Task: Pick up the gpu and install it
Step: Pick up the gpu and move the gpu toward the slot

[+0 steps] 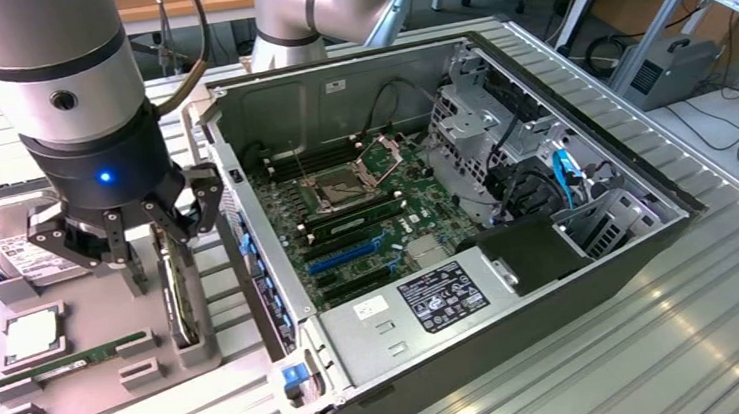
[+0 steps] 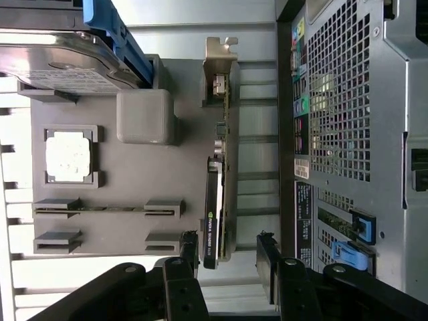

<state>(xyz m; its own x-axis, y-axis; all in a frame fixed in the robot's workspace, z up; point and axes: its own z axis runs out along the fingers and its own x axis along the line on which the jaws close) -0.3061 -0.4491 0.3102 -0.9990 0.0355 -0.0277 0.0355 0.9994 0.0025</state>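
Observation:
The gpu (image 1: 180, 296) stands on its long edge in a slot of the grey holder (image 1: 97, 386), just beside the open computer case (image 1: 477, 208). In the wrist view the gpu (image 2: 221, 167) is a thin dark card with its silver bracket (image 2: 221, 67) at the far end. My gripper (image 1: 132, 243) hangs open right above the card, apart from it. Seen from the wrist, the gripper (image 2: 227, 257) has one finger on each side of the card's near end, with nothing held.
On the grey holder (image 2: 134, 167) also rest a hard drive (image 1: 19, 248), a CPU (image 1: 33, 337) and a green RAM stick (image 1: 69, 362). The case's motherboard (image 1: 357, 218) has blue expansion slots (image 1: 341, 260). The case's perforated rear wall (image 2: 348, 100) stands close beside the card.

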